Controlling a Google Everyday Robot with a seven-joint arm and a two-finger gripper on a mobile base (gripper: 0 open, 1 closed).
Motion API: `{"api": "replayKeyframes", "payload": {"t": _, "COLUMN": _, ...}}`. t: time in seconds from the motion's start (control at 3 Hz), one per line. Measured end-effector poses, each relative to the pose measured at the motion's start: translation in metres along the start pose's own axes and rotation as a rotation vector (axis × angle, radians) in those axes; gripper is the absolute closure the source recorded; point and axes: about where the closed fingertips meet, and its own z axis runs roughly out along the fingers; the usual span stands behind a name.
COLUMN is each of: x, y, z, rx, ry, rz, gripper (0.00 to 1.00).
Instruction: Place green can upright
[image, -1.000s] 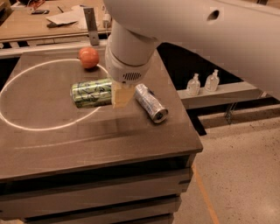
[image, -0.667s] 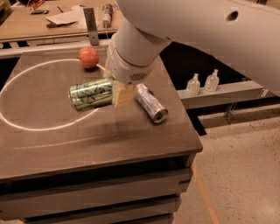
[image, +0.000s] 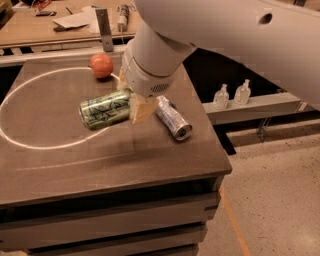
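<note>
1. Table (image: 100, 170): dark top. We note a white ring (image: 30, 142) marked on it.
2. Silver can (image: 172, 119): on its side at 3 o'clock from the green can, just beside the gripper. We log no shift in the last second.
3. Green can (image: 105, 109): held sideways above the table, long axis running 9 to 3 o'clock. Its left end is lower than a second ago, so we judge the uprighting begun.
4. Gripper (image: 134, 100): at the can's 3 o'clock end, touching it. The can is clamped. The arm above has turned slightly.
5. Apple (image: 101, 66): at 12 o'clock from the green can, apart from it and unmoved.
6. Two bottles (image: 232, 94): off the table, on a ledge at 2 o'clock.
</note>
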Motion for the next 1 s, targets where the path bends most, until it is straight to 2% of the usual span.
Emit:
{"api": "replayKeyframes", "payload": {"t": 0.33, "x": -0.003, "y": -0.005, "z": 0.006, "rx": -0.008, "ry": -0.016, "rz": -0.086, "gripper": 1.0}}
{"api": "replayKeyframes", "payload": {"t": 0.67, "x": -0.006, "y": -0.014, "z": 0.017, "rx": -0.034, "ry": -0.021, "rz": -0.283, "gripper": 1.0}}
{"api": "replayKeyframes", "payload": {"t": 1.0, "x": -0.009, "y": -0.017, "z": 0.025, "rx": -0.058, "ry": -0.017, "rz": -0.533, "gripper": 1.0}}
